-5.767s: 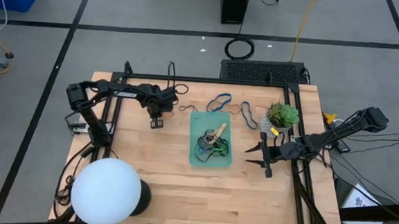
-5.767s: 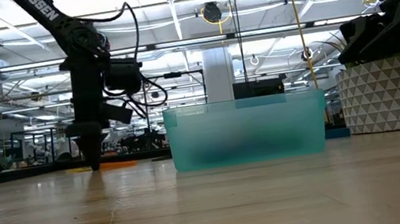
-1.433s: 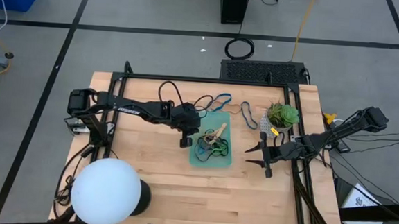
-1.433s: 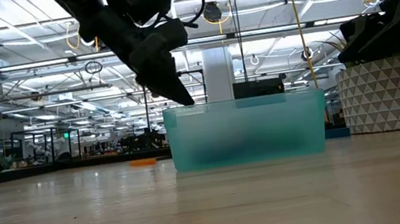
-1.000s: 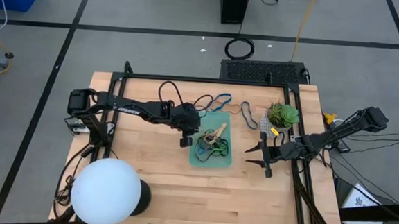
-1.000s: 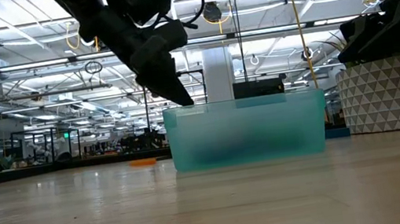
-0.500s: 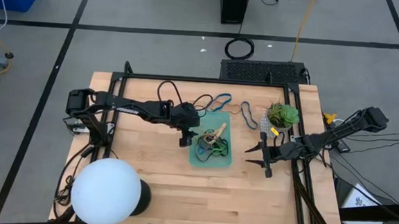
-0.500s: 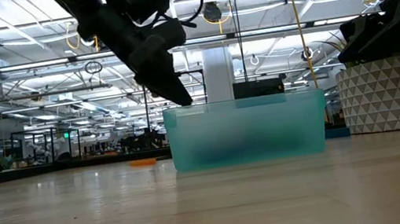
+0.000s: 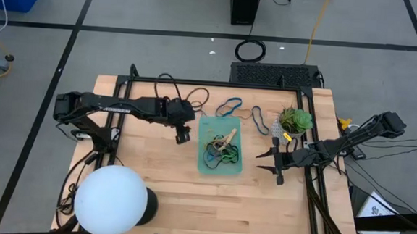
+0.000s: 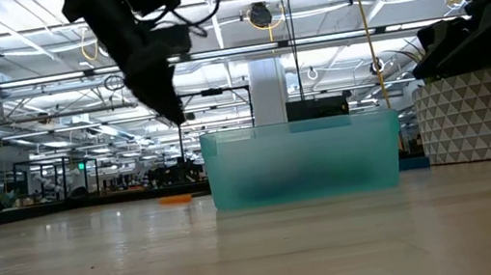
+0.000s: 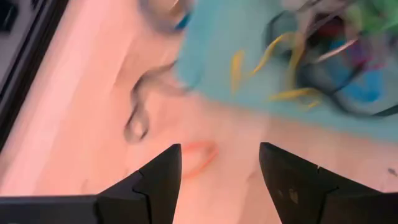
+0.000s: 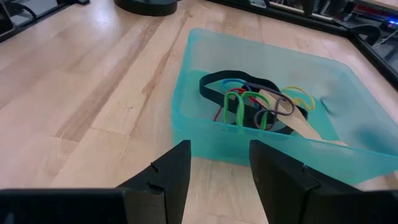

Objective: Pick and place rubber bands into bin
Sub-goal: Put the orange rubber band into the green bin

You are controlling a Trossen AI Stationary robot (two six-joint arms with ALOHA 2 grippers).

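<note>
Left tool beside bin, open

A light wooden table carries everything, ringed by a dark metal frame. Near its middle sits the bin, a shallow teal tray. Behind the bin, straight on the wood, lie loose rubber bands: a blue loop, a dark one beside it, and another blue one toward the potted plant at the right edge. A big white globe (on a dark base) stands at the front left corner.
</note>
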